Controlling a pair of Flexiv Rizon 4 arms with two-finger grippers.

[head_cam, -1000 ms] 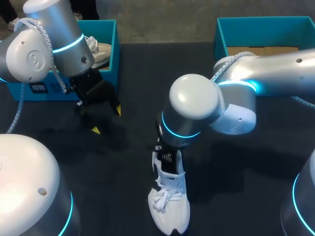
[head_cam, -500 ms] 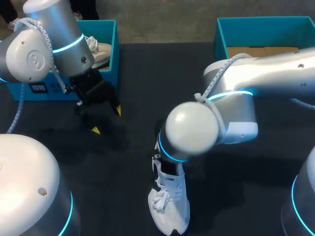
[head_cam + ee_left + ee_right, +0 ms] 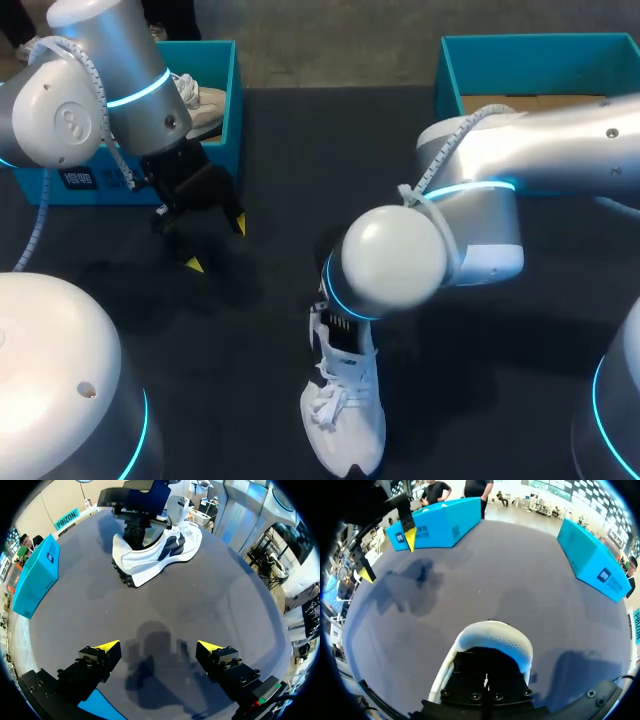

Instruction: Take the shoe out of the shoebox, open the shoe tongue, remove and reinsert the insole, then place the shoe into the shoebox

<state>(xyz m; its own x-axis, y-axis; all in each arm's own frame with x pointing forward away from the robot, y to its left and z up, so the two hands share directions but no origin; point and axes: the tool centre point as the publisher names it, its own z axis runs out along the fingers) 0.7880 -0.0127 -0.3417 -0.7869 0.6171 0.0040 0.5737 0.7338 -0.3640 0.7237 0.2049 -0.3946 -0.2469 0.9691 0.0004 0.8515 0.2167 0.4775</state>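
A white shoe point(image 3: 347, 412) stands on the dark table, toe toward the near edge; in the left wrist view the shoe point(image 3: 165, 555) lies ahead of my left gripper. My right gripper point(image 3: 338, 322) is pushed down into the shoe's opening behind the heel collar point(image 3: 492, 634). Its tips are hidden inside, so I cannot see what they touch. My left gripper point(image 3: 217, 245) hangs open over bare table to the left of the shoe, holding nothing, its yellow fingertips point(image 3: 107, 646) wide apart. The insole is out of sight.
A teal shoebox point(image 3: 222, 120) at the back left holds another pale shoe point(image 3: 205, 103). A second teal shoebox point(image 3: 470, 50) stands open at the back right. Both boxes sit ahead of the right gripper, well beyond the shoe.
My right arm has swung its elbow joint toward the front while its wrist stayed over the shoe's heel. The shoe barely shifted. The left arm has not moved.
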